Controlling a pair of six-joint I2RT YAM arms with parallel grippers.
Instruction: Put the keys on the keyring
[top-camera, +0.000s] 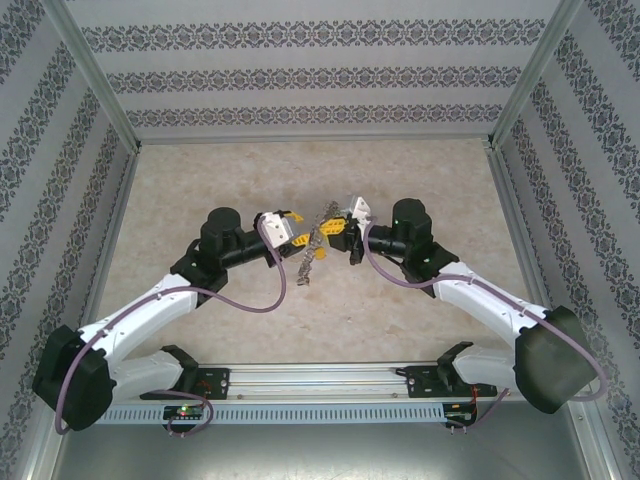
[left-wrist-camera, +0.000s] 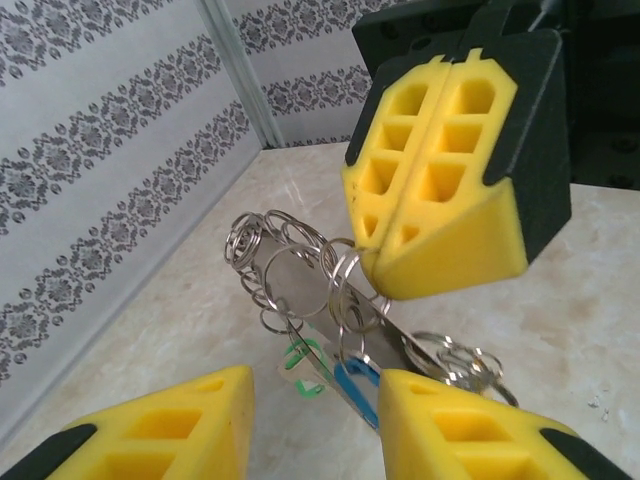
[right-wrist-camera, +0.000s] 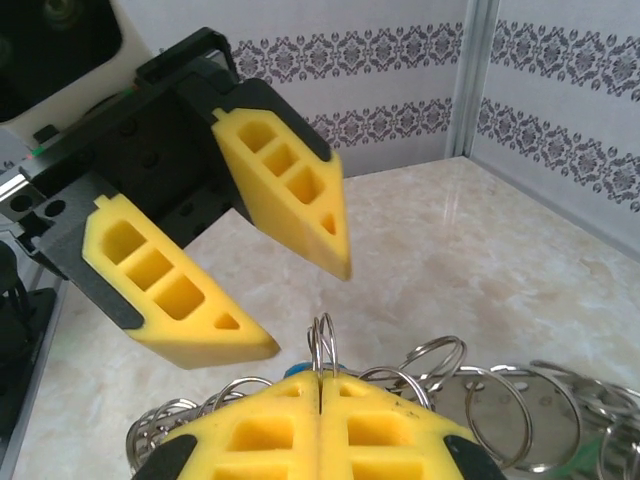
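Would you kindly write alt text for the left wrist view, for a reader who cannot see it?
The right end effector, shut, pinches a bunch of metal rings above a pale table; keys with green and blue caps hang below it. The left end effector is open underneath.

The top camera looks down from high behind both arms, far from the left gripper (top-camera: 292, 218) and right gripper (top-camera: 334, 230). Each wrist camera sits close behind its own fingers, facing the opposite gripper. All 3 views share the key bunch (top-camera: 309, 260) between the grippers.
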